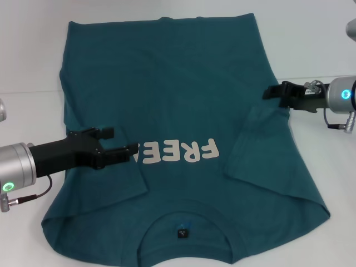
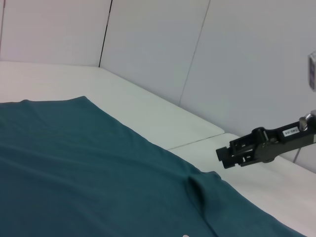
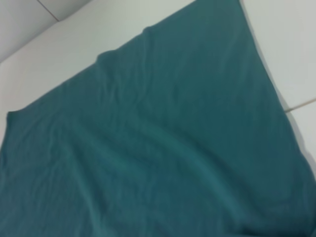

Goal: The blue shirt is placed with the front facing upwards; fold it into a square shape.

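Here, one blue shirt point(image 1: 183, 105), two hands.

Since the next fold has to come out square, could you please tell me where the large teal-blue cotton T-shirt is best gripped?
Grip the teal-blue cotton T-shirt at its far hem corners, each arm coming in from its own side. Both sleeves already lie folded inward, so the side edges are straight, and the far half lies flat, ready to be drawn toward the collar.

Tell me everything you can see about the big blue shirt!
The blue shirt is dark teal, soft-looking cloth, lying flat and face up on the white table. White letters cross the chest, and the round collar with a small dark label is nearest the robot. Both sleeves are folded inward. The left gripper is open over one sleeve; the right gripper is at the opposite edge.
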Available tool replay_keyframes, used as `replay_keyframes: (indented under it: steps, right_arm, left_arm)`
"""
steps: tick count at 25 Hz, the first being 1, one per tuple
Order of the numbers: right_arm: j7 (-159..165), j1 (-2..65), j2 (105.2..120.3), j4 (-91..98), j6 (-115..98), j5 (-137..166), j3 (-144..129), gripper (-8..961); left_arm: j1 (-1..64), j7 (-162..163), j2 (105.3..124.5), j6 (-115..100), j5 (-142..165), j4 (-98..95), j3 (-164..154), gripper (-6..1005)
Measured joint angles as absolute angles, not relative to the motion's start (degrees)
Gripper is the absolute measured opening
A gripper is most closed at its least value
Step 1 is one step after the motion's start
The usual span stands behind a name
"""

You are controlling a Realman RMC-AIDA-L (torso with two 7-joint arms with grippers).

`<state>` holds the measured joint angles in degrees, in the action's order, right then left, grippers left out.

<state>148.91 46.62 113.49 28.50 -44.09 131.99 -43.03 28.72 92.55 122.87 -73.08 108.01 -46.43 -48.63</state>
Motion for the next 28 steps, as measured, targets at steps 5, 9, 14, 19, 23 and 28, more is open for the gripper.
replay_keyframes:
  steps: [5, 9, 14, 19, 23, 28]
  right_arm:
    - [147.32, 44.72, 113.05, 31.18, -47.47, 129.72, -42.97, 455]
    - [145.58, 41.54, 111.39, 38.38, -61.08, 129.59, -42.92, 614]
    - [145.38, 36.82, 110.98, 49.12, -75.28, 129.52, -42.66, 633]
    - [144.10, 29.63, 112.27, 60.60, -89.01, 128.18, -40.97, 866]
    - [141.26, 26.96, 113.35, 60.91, -91.30, 126.10, -38.35, 901]
    - [135.63, 24.23, 113.77, 60.28, -92.62, 122.93, -33.56, 946]
  left_arm:
    - [28.56, 92.60, 122.87, -73.06, 108.02, -46.40, -48.46, 869]
    - [27.78, 93.80, 122.86, -74.98, 108.02, -47.39, -45.55, 870]
    - [25.52, 105.59, 122.59, -78.74, 111.75, -54.14, -41.75, 872]
    - [21.81, 112.40, 123.59, -85.84, 116.23, -64.60, -38.47, 873]
    - [17.21, 119.07, 124.53, -87.86, 119.30, -72.62, -37.59, 878]
    - [15.20, 120.82, 124.66, -89.08, 125.19, -74.63, -36.35, 882]
